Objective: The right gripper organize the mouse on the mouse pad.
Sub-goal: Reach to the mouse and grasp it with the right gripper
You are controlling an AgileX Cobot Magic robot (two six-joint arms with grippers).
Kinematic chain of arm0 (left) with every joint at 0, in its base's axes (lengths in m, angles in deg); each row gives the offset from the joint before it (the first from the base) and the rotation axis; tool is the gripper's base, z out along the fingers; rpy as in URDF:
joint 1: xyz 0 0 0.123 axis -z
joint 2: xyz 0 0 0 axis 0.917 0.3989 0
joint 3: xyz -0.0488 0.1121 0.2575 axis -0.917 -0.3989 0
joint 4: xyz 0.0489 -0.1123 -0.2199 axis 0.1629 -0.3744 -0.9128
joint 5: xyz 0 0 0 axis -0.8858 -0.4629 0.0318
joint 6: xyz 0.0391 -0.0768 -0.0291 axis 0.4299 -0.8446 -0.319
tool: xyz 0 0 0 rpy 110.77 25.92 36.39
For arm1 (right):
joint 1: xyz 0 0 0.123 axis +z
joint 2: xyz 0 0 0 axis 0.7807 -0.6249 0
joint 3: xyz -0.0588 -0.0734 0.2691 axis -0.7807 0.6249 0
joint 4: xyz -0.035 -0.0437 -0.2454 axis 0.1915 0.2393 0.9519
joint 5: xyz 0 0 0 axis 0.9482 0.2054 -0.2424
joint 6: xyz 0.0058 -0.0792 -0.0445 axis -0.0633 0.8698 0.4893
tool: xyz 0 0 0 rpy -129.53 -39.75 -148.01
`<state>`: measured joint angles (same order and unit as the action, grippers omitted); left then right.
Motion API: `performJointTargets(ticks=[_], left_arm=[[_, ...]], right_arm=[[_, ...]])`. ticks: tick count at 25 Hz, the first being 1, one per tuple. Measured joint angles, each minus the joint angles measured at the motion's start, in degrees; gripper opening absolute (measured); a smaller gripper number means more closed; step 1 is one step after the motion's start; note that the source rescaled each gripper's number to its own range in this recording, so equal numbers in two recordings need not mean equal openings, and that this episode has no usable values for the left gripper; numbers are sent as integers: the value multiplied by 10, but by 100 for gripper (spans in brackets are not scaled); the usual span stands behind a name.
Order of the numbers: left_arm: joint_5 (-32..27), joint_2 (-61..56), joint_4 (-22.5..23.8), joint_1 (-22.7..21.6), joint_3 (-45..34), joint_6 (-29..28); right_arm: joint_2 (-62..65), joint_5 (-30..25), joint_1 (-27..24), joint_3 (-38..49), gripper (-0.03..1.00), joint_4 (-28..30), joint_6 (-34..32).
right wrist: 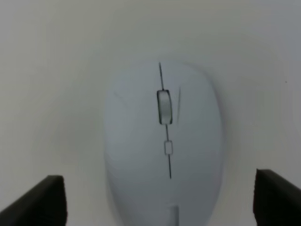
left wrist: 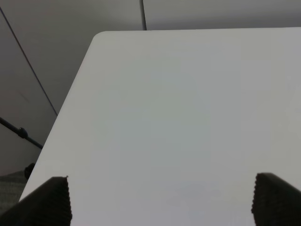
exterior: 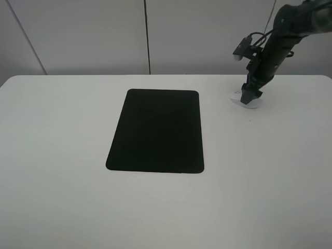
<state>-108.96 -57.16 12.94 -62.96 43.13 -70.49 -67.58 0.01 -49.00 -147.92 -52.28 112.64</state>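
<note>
The slim black two-fingered right gripper (exterior: 250, 98) (right wrist: 160, 197) stands with its jaws spread wide. Its dark fingertips (right wrist: 44, 200) sit either side of the small white oval computer mouse (exterior: 255, 105) (right wrist: 162, 150), with a strip of bare table showing between each tip and the mouse's flanks. It grips nothing. From the high camera it hangs low over the mouse, but contact cannot be told.

The mouse lies on the white table (exterior: 62, 155), right of the far right corner of the flat matte black rectangular mouse pad (exterior: 155, 130) and well apart from it. Its long axis runs down the gap between the fingers, crosswise to the line joining them. The end with the grey scroll wheel (right wrist: 164, 107) points away from the wrist.

The pad itself lies with its long sides running from near edge to far edge of the table.

The left gripper (left wrist: 160, 202) is also spread wide, holding nothing, over bare white table (left wrist: 188, 117) near a rounded corner. Its place relative to the pad cannot be told.
</note>
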Motion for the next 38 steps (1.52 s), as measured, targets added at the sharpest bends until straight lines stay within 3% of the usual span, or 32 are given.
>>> performJointTargets(ticks=[10,38], left_arm=[[0,-2,0,0,0,0],[0,-2,0,0,0,0]], right_arm=[[-21,32,-7,-4,100,0,0],[-38,15,0,-6,100,-28,0]])
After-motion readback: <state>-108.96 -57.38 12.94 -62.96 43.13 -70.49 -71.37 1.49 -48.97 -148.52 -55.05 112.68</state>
